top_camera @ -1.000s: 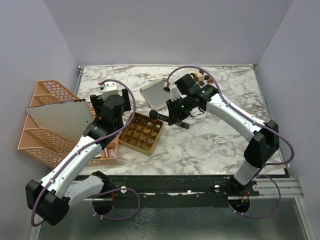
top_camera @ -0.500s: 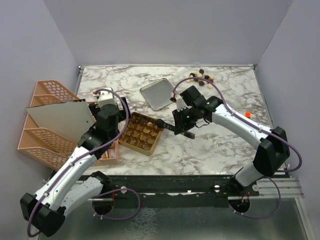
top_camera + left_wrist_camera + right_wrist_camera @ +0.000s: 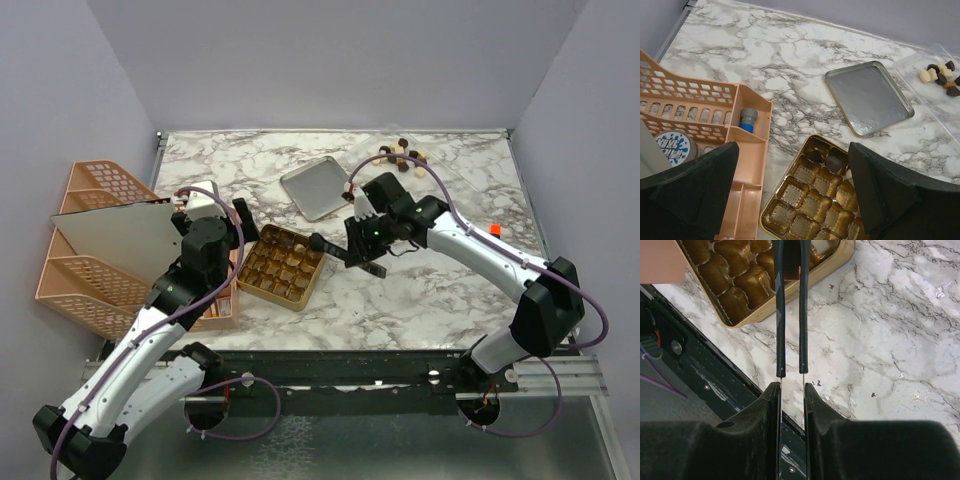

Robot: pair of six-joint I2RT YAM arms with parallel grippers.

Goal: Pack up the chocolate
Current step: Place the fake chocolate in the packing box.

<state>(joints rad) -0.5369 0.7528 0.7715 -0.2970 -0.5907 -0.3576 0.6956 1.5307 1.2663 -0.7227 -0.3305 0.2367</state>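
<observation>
The right claw (image 3: 791,390) is now hanging at the tray (image 3: 265,294) — clamped on thin tweezers (image 3: 780,315), tips hidden. I'm keeping the left claw (image 3: 794,200) spread wide. Most chocolate (image 3: 402,153) is lying far right; two dark pieces (image 3: 826,159) are sitting in the tray. Light, slick, easily marred — I'm judging a gentle pinch across the sides best.

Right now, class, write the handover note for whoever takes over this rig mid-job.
Left tool: open, empty, beside the gold tray.
Right tool: shut on tongs aimed at the tray; their tips are hidden, load unknown.
Done: two dark pieces sit in the tray's far corner.
Left: the chocolate pile on clear plastic at the far right of the table; tray mostly unfilled.
</observation>
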